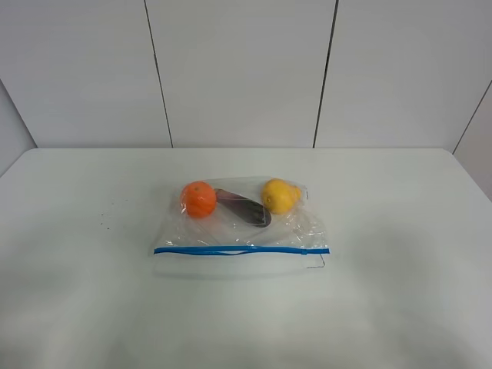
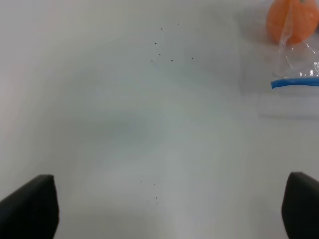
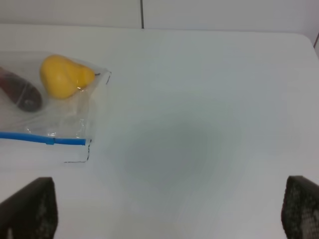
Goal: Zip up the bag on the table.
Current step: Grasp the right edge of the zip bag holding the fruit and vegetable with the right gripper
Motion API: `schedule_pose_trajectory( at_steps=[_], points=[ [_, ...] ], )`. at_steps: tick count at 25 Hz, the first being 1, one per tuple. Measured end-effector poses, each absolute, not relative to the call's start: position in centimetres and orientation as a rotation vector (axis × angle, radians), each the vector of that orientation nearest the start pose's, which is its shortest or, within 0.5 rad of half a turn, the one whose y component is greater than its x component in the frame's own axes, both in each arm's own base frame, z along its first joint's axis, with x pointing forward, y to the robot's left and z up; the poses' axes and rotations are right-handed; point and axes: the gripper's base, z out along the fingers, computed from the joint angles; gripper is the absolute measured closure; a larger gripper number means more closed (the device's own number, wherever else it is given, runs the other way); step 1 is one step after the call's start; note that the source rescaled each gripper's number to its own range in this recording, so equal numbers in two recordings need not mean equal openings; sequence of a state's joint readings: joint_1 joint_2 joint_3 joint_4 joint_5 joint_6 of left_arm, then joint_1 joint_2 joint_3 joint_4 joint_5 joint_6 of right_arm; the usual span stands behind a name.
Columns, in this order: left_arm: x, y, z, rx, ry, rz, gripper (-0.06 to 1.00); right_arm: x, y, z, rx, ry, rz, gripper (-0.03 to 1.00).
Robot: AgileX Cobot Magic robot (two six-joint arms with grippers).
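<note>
Bright, even light; soft wrist views.

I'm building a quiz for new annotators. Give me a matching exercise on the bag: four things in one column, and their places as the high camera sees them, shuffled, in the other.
Things:
1. orange fruit
2. eggplant
3. yellow fruit
4. blue zip strip

Places:
A. along the near edge of the bag
B. at its right end
C. in the middle, between two fruits
D. at its left end

Pairs: 1-D, 2-C, 3-B, 4-A

The bag point(image 3: 60, 114) runs off both wrist views; its zip strip's point(image 1: 241, 250) seal seems unreadable
</note>
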State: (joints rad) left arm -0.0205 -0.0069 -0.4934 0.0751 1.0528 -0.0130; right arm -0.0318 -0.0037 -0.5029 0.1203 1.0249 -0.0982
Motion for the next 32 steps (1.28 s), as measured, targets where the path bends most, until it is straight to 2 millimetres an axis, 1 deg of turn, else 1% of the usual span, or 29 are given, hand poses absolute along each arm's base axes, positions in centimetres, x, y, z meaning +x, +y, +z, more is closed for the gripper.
schedule_pose_trajectory(
  at_steps=[25, 28, 32],
  points=[
    [-0.48, 0.6, 27.62, 0.005, 2.035, 0.069, -0.06, -0.44, 0.95, 28.14, -0.07, 1.996, 0.059, -0.03],
    [-0.48, 0.6, 27.62, 0.005, 2.035, 0.069, -0.06, -0.44, 1.09, 28.16, -0.065, 1.994, 0.085, -0.03],
    [-0.48, 0.6, 27.62, 0.005, 2.035, 0.069, -0.06, -0.29, 1.21, 28.41, -0.015, 2.01, 0.137, -0.03]
  ],
)
